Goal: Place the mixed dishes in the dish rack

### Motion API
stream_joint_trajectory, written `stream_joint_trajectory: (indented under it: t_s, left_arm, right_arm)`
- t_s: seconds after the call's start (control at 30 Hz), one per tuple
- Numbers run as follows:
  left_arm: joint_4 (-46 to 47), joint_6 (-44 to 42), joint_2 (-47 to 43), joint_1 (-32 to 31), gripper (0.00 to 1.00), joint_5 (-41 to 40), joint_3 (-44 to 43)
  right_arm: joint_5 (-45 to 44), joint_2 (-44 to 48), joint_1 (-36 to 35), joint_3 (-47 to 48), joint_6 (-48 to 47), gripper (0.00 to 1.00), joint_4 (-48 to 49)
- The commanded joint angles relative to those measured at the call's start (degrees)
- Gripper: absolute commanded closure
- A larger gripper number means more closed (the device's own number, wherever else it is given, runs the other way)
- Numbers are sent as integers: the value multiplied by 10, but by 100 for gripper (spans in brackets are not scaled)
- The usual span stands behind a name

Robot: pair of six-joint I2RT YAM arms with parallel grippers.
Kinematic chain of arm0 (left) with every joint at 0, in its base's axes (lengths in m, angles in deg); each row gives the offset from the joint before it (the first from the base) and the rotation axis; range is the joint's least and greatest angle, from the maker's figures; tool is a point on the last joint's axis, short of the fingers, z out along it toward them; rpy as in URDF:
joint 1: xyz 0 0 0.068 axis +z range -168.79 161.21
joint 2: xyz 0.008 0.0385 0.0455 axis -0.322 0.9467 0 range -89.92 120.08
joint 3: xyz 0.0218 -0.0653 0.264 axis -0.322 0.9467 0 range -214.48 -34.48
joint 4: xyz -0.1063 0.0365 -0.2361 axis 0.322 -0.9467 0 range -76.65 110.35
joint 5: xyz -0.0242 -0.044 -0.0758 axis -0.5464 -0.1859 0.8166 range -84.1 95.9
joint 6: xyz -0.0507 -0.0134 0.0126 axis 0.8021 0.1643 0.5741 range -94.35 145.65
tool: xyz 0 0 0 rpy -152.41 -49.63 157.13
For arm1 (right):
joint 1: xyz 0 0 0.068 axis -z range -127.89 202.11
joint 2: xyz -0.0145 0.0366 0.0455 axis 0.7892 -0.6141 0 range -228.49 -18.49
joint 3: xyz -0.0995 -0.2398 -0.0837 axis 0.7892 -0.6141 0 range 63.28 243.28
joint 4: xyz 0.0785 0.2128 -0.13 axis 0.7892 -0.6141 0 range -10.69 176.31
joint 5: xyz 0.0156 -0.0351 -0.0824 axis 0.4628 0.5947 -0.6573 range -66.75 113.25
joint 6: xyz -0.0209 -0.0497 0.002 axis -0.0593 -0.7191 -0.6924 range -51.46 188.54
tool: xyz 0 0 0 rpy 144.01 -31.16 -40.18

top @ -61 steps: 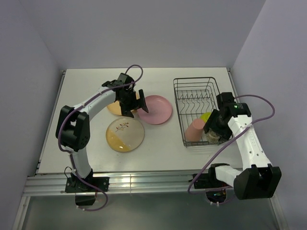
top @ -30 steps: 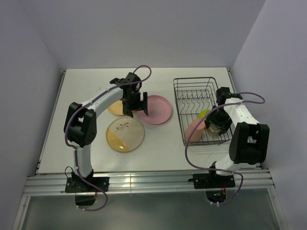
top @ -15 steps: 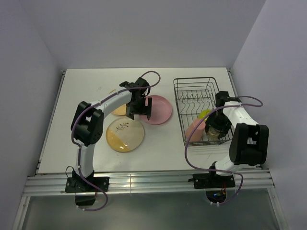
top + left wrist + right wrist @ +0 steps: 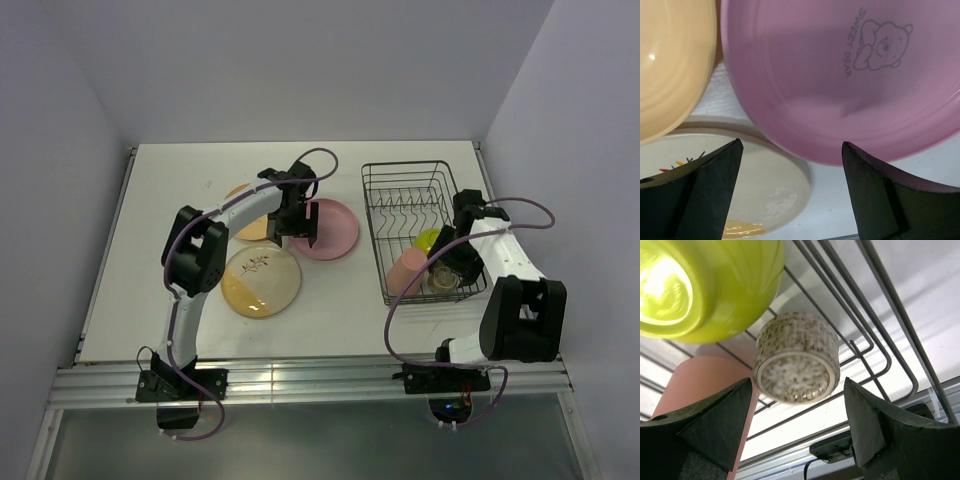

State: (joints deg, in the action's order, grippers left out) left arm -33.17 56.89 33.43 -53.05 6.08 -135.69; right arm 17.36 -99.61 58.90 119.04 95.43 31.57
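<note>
The pink plate (image 4: 332,229) lies flat on the table, with the orange plate (image 4: 243,224) to its left and the cream-and-yellow twig plate (image 4: 261,281) in front. My left gripper (image 4: 301,230) hovers open over the pink plate's left rim. In the left wrist view my left gripper (image 4: 790,200) spans the pink plate's (image 4: 840,75) near edge, beside the orange plate (image 4: 670,65) and the cream plate (image 4: 740,190). The dish rack (image 4: 410,190) holds the pink cup (image 4: 405,270), lime-green bowl (image 4: 428,240) and speckled grey bowl (image 4: 797,362). My right gripper (image 4: 797,435) is open just above that bowl.
The rack's far half (image 4: 405,205) with its zigzag dividers holds nothing. The right wall stands close to the rack's right side. In the right wrist view the lime bowl (image 4: 700,285) and pink cup (image 4: 690,385) crowd the speckled bowl's left; rack wires (image 4: 875,340) run to its right.
My left gripper has moved down over the pink plate's left rim. My right gripper has stayed over the rack's near right corner while its arm shifted.
</note>
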Motion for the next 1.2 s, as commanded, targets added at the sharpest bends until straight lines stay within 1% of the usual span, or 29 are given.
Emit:
stream_joint_trajectory:
  t_s: [0.0, 0.13, 0.4, 0.6, 0.7, 0.73, 0.8, 0.83, 0.87, 0.97, 1.0, 1.07, 1.1, 1.17]
  left_arm:
    - [-6, 2, 7, 2, 14, -15, -35]
    - [-5, 0, 16, 3, 16, -18, -36]
    - [-5, -5, 36, 10, 23, -33, -44]
    - [5, -3, 52, 12, 35, -44, -53]
    - [1, 0, 68, 12, 44, -48, -68]
    - [3, -1, 70, 11, 54, -49, -69]
    - [8, 0, 71, 12, 69, -52, -68]
    - [10, 0, 70, 13, 87, -53, -67]
    - [12, -1, 66, 13, 98, -53, -67]
    - [18, 0, 40, 13, 100, -61, -55]
    - [20, 2, 30, 14, 100, -62, -51]
    - [26, 7, -6, 18, 100, -58, -37]
    - [28, 8, -19, 19, 100, -57, -31]
    - [29, 12, -55, 23, 100, -56, -22]
  right_arm:
    - [7, 32, 3, 5, -3, 19, -15]
    - [12, 48, 3, 14, -1, 18, -28]
    - [28, 80, 3, 87, 2, 19, -69]
    - [53, 95, 2, 135, 2, 19, -84]
    - [56, 95, -1, 156, 2, 20, -92]
    - [56, 95, -3, 166, -2, 20, -92]
    - [55, 92, -11, 178, -3, 20, -97]
    - [55, 91, -12, 185, -4, 21, -97]
    - [70, 89, -18, 199, -5, 21, -93]
    - [105, 76, -30, 227, -11, 21, -78]
    - [133, 68, -41, 234, -13, 21, -77]
    - [153, 36, -56, 263, -19, 21, -78]
    - [157, 25, -87, 275, -21, 21, -80]
    - [141, -4, -119, 310, -24, 21, -81]
